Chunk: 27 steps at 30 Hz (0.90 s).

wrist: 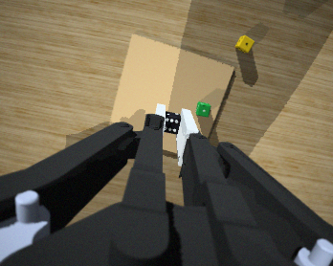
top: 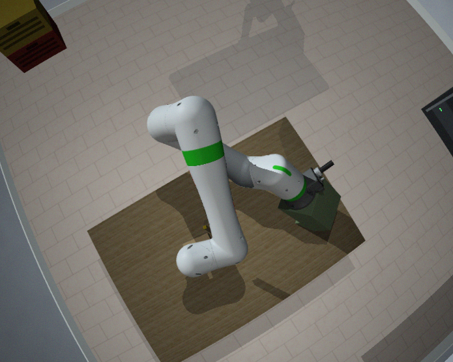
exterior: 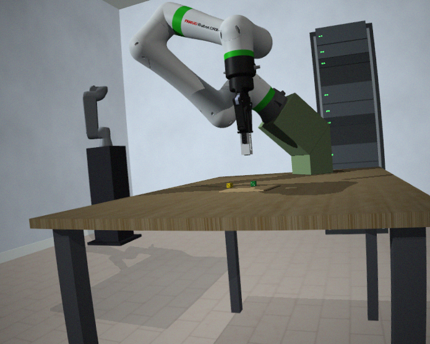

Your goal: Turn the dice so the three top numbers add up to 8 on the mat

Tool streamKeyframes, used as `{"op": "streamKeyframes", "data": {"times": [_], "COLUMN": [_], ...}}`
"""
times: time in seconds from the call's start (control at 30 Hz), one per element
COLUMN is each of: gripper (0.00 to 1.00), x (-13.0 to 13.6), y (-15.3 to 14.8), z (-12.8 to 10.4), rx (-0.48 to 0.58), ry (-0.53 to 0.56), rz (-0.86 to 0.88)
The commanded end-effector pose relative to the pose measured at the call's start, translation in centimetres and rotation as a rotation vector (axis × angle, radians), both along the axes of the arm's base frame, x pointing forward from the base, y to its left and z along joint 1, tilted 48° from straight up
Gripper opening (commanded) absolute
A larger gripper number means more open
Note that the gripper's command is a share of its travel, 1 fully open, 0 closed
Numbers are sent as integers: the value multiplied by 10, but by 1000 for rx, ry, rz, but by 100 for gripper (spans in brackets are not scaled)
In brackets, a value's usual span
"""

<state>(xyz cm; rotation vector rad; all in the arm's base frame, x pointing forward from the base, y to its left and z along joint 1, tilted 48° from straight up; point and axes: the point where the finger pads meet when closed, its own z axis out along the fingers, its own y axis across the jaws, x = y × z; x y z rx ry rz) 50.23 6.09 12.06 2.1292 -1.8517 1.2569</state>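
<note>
Holding black die [wrist: 172, 121] pinched in claw [wrist: 173, 125], high over mat [wrist: 147, 72] | green die [wrist: 203, 109] on mat edge | yellow die [wrist: 244, 43] off mat on table [exterior: 318, 206] | risk: dropped from here, die bounces, rolls off mat.

The wooden table [exterior: 318, 206] stands on dark legs. A tan mat [wrist: 147, 77] lies flat on it. A yellow die [wrist: 245, 43] rests on the bare wood, off the mat at about 2 o'clock. The arm's green pedestal [exterior: 307, 163] stands at the table's far side.
</note>
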Motion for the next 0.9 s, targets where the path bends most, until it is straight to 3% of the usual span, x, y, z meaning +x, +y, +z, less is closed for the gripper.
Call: {"op": "streamKeyframes", "data": {"times": [0.0,0.4,0.87], "gripper": [7,7,7], "x": [0,4,32], "y": [1,-3,-30], "z": [0,-5,-39], "rx": [-2,-2,-2], "ry": [4,5,5], "rz": [2,2,2]}}
